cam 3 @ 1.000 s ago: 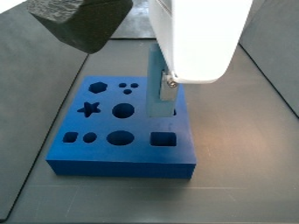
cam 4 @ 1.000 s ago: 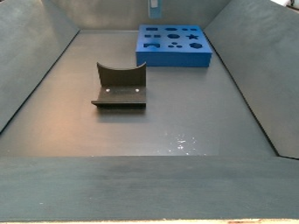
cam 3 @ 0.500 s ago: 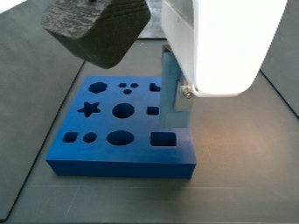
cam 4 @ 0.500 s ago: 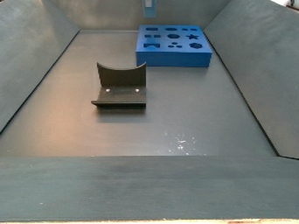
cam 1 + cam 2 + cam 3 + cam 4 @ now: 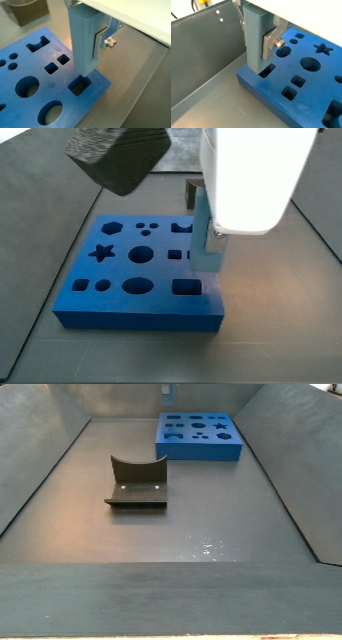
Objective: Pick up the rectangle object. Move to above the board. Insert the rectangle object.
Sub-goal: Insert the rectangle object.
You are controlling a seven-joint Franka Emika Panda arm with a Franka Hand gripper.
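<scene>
Grey-walled bin, bare grey floor (image 5: 201, 524). One board (image 5: 134, 278) near back wall, one dark notched block (image 5: 138, 482) mid-floor, well apart. Gripper (image 5: 90, 40) clamped on one rectangle object (image 5: 83, 35), held upright w/ lower end just above rectangular hole (image 5: 79, 85) at board's corner.

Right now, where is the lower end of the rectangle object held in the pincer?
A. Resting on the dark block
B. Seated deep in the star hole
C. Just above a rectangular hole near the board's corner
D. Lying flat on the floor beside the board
C: in a wrist view the rectangle object, gripped by the pincer, ends just above a rectangular hole at the board's corner.
</scene>
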